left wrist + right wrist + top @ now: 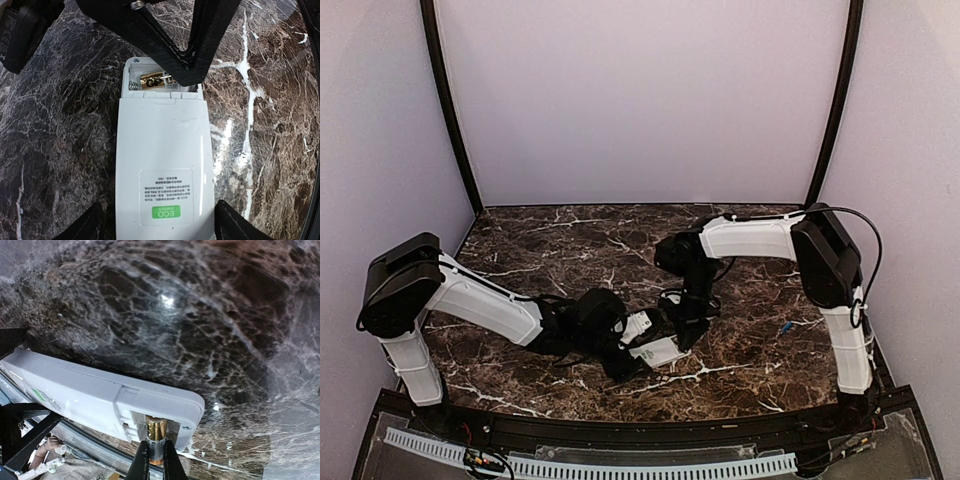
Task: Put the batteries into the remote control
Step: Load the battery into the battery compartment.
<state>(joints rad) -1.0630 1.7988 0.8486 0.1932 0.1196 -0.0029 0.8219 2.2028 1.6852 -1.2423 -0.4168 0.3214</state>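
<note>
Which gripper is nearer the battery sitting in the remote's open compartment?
Right. The right gripper has its fingers shut on the battery in the remote control; the left gripper straddles the opposite, labelled end, farther from it.

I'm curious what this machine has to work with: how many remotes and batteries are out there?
Remote control: 1
Batteries: 2, a gold battery at the remote's open bay and a blue-marked battery loose on the table
Total: 3
</note>
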